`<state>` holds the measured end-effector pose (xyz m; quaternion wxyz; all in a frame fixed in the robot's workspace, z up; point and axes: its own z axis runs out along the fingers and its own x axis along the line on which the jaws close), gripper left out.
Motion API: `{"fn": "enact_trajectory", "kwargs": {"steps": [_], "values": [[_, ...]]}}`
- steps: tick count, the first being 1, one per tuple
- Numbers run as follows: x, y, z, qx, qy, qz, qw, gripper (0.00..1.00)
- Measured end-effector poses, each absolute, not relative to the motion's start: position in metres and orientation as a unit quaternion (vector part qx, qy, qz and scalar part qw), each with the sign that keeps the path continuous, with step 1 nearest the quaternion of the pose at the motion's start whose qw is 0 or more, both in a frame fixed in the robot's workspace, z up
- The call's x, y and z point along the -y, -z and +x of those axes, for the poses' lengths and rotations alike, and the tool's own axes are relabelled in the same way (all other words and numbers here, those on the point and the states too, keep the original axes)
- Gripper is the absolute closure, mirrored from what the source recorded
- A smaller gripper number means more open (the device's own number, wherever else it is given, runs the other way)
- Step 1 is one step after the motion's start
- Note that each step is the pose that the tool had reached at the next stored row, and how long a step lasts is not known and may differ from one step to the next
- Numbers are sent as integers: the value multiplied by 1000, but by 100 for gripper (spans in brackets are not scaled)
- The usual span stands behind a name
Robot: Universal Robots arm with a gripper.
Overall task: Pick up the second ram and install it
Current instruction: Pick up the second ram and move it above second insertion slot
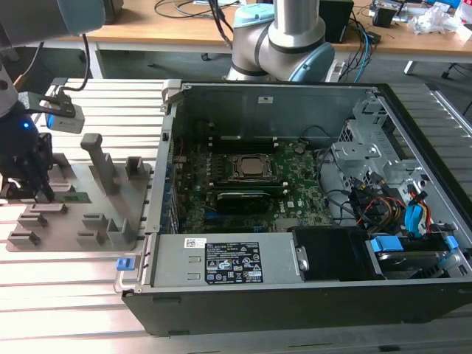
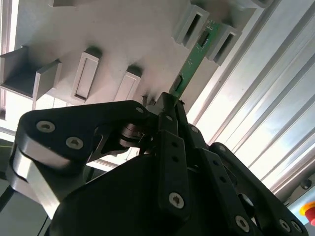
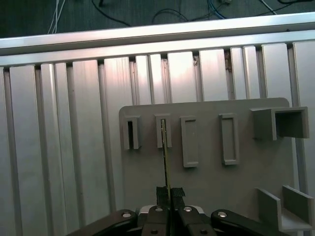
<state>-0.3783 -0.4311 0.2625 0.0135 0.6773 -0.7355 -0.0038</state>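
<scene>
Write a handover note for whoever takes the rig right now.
Gripper: jaws shut on one end of the second ram.
Ram: far end is clear of the slotted block, above the grey fixture plate, at the exterior view's left, beside the open computer case.
Done: ram grasped.
Left: ram not yet installed on the motherboard.

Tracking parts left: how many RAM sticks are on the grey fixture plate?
0 seen: the second ram is out of its slot, above the fixture plate, clamped between the fingers. Others may be hidden.
</scene>
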Motion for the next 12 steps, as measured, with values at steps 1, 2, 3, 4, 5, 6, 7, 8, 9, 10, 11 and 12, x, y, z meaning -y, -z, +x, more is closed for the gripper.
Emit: {"fn": "enact_trajectory", "kwargs": {"steps": [1, 2, 3, 4, 5, 6, 7, 8, 9, 10, 11, 12], "values": [[431, -264, -378, 736, 4, 677, 14, 86], [431, -266, -378, 736, 4, 677, 14, 86], [431, -268, -378, 736, 4, 677, 14, 86], [431, -269, -378, 736, 4, 677, 14, 86], [431, -270, -378, 736, 4, 677, 14, 86], [431, -273, -378, 736, 4, 677, 13, 86], [431, -275, -378, 736, 4, 677, 13, 86], [431, -277, -378, 736, 4, 677, 13, 86], [431, -280, -378, 736, 4, 677, 14, 86], [431, -282, -378, 736, 4, 677, 14, 86], [431, -283, -378, 736, 4, 677, 14, 86], [431, -285, -378, 736, 4, 677, 13, 86]]}}
